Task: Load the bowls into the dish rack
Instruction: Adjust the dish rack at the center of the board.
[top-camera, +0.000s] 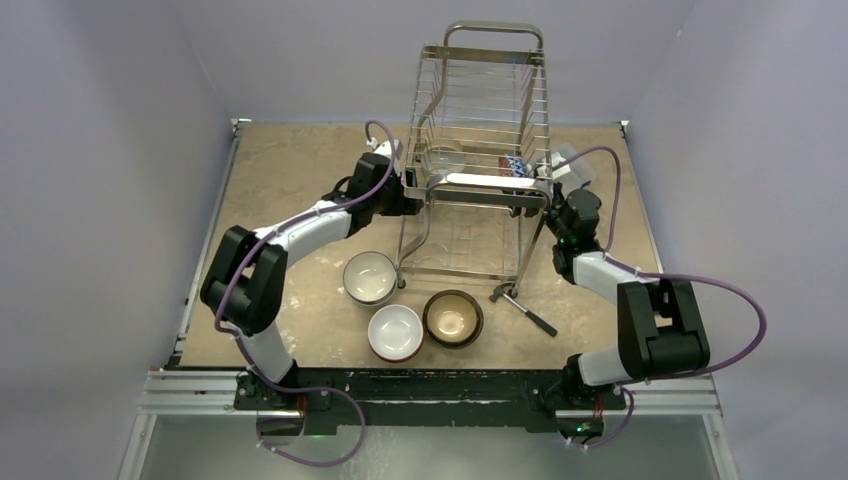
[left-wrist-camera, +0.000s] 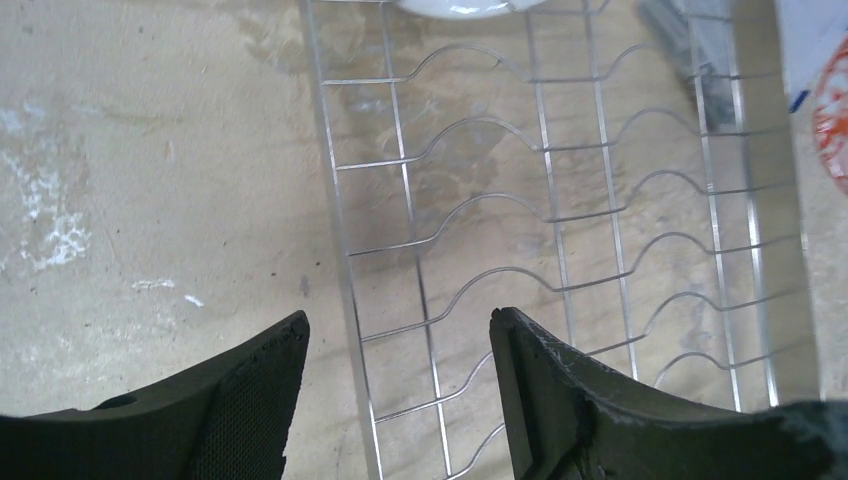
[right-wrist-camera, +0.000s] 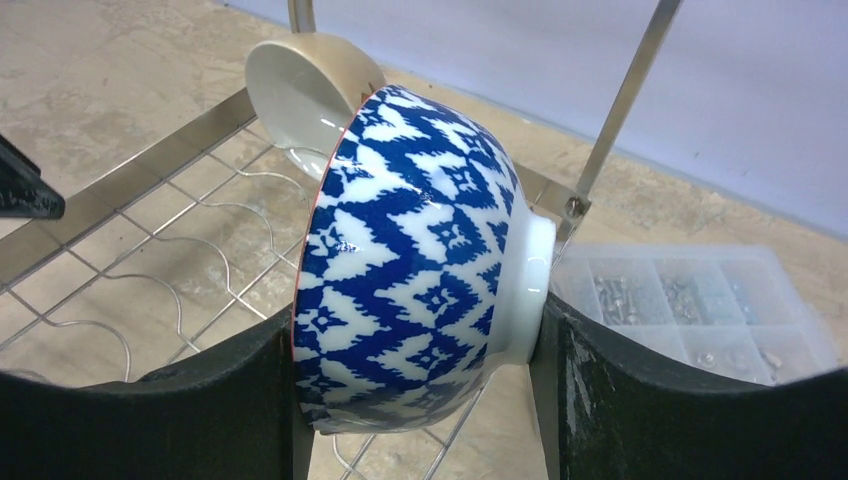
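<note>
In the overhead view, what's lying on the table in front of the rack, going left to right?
cream-lined bowl → red-rimmed white bowl → dark brown bowl → small hammer-like tool

Robotics laboratory test cell. Evidence: left arm (top-camera: 300, 230) and right arm (top-camera: 605, 272) mounted on an aluminium rail (top-camera: 190, 392), plain enclosure walls (top-camera: 100, 150), scuffed table (top-camera: 300, 170), compartment box (right-wrist-camera: 700, 300) of small hardware.

- The table (top-camera: 300, 190) has a tan, mottled, stone-like top with pale scuffed patches.
- A plain, pale lavender-grey back wall (top-camera: 330, 50), left wall (top-camera: 90, 200) and right wall (top-camera: 760, 150) stand along its far, left and right edges.
- An aluminium rail (top-camera: 190, 392) runs along the near edge.
- The light is soft and even, and the shadows are faint.
</note>
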